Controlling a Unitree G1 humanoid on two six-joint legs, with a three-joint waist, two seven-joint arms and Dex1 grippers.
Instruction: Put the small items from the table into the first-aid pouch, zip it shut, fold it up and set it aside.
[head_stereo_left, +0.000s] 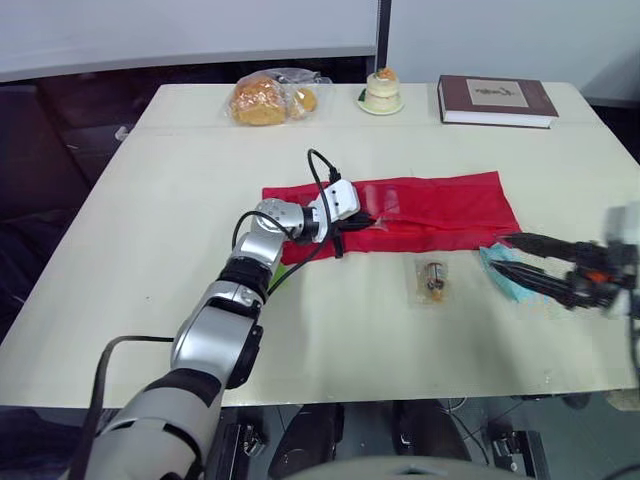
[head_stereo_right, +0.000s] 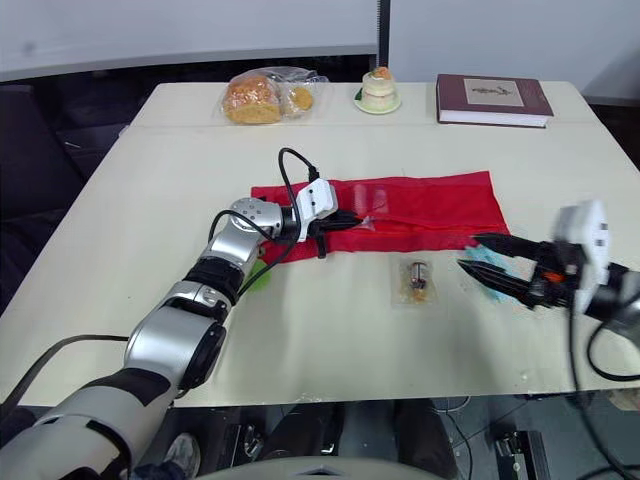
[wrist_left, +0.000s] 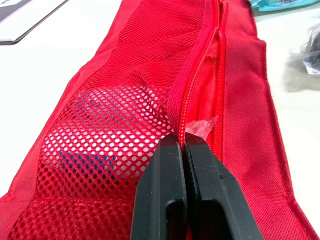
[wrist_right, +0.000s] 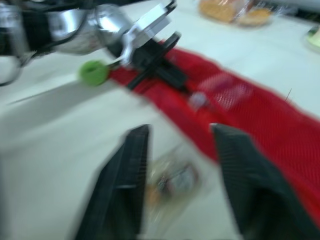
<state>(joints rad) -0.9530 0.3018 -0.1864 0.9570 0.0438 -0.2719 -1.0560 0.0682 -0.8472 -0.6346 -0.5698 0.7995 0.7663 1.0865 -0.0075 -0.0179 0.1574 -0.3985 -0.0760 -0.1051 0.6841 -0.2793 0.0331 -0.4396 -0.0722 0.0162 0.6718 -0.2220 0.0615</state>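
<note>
The red first-aid pouch (head_stereo_left: 430, 205) lies unfolded across the middle of the table, with its zipper (wrist_left: 200, 75) open along its length. Something white and blue shows through its mesh pocket (wrist_left: 100, 145). My left gripper (head_stereo_left: 365, 222) is shut on the pouch's zipper edge (wrist_left: 176, 131), with a scrap of clear plastic beside the fingertips. A small clear packet (head_stereo_left: 432, 279) with a brown item lies in front of the pouch. My right gripper (head_stereo_left: 500, 252) stands open at the right, well above a teal packet (head_stereo_left: 505, 278). A green item (head_stereo_right: 258, 275) lies under my left forearm.
Along the table's far edge are a bag of bread (head_stereo_left: 270, 97), a small cake on a plate (head_stereo_left: 382, 90) and a dark red book (head_stereo_left: 495, 100). The table's front edge runs well below the packets.
</note>
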